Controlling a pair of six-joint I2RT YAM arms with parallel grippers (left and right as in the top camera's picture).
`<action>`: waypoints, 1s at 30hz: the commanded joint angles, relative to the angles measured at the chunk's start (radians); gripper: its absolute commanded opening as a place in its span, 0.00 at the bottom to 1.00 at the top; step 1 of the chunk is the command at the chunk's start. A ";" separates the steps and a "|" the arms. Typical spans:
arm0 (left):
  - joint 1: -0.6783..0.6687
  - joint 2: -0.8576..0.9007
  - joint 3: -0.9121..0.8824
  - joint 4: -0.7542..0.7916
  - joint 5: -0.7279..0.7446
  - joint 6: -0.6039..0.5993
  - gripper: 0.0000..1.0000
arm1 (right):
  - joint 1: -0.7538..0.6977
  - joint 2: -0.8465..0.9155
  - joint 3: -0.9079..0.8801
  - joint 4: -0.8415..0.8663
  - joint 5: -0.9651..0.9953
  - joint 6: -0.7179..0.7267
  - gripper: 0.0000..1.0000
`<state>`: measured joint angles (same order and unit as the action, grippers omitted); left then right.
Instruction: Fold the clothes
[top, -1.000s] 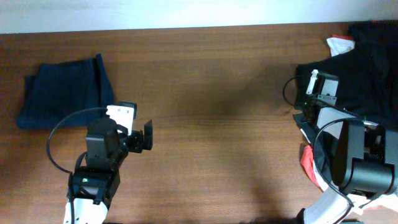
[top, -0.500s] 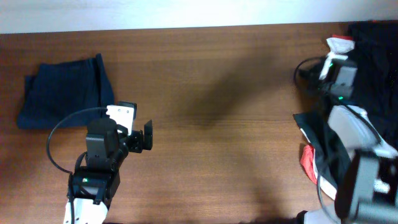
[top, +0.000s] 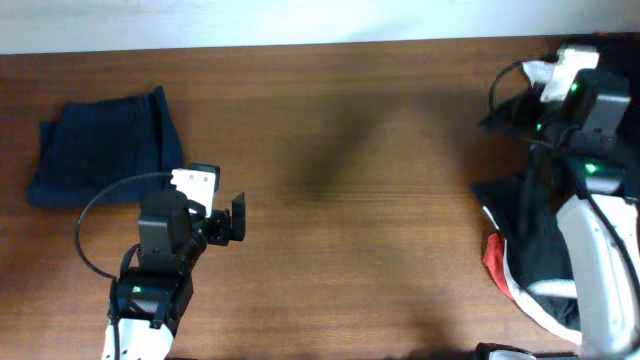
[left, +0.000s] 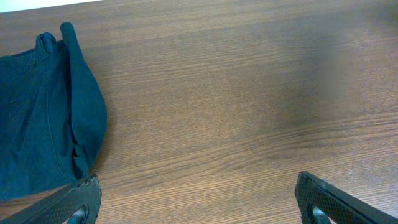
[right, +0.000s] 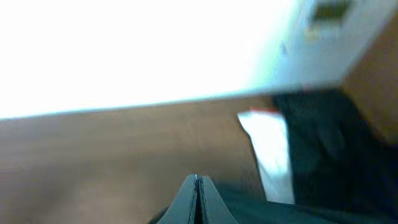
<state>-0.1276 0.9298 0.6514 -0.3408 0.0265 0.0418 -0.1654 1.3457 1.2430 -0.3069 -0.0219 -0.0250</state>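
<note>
A folded dark navy garment (top: 100, 150) lies at the far left of the table; it also shows in the left wrist view (left: 43, 124). My left gripper (top: 232, 218) is open and empty over bare wood to its right, its fingers wide apart (left: 202, 205). A pile of black clothes (top: 535, 240) with white trim and a red bit (top: 493, 258) lies at the right edge. My right gripper (top: 505, 108) is raised at the far right, shut (right: 198, 182) on a black garment that hangs below it. The right wrist view is blurred; it shows black cloth (right: 311, 149) and a white piece (right: 267, 149).
The wooden table (top: 350, 180) runs to a white wall along the far edge. The left arm's cable (top: 100, 200) loops over the table near the navy garment. More black cloth (top: 610, 50) lies at the far right corner.
My right gripper has risen and moved toward the far right corner, pulling black cloth up from the pile. The left arm and the navy garment have not moved.
</note>
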 joint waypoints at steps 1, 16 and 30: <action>0.004 0.004 0.021 -0.002 0.012 -0.003 0.99 | 0.087 -0.054 0.065 -0.032 -0.134 0.030 0.04; 0.004 0.004 0.021 -0.002 0.026 -0.003 0.99 | 0.444 0.203 0.065 0.200 -0.089 0.158 0.99; 0.004 0.014 0.021 -0.004 0.242 -0.048 0.99 | 0.149 0.185 0.065 -0.634 -0.022 0.157 0.99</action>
<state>-0.1276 0.9318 0.6525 -0.3489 0.1165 0.0414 0.0505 1.5620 1.2953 -0.8440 -0.0635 0.1280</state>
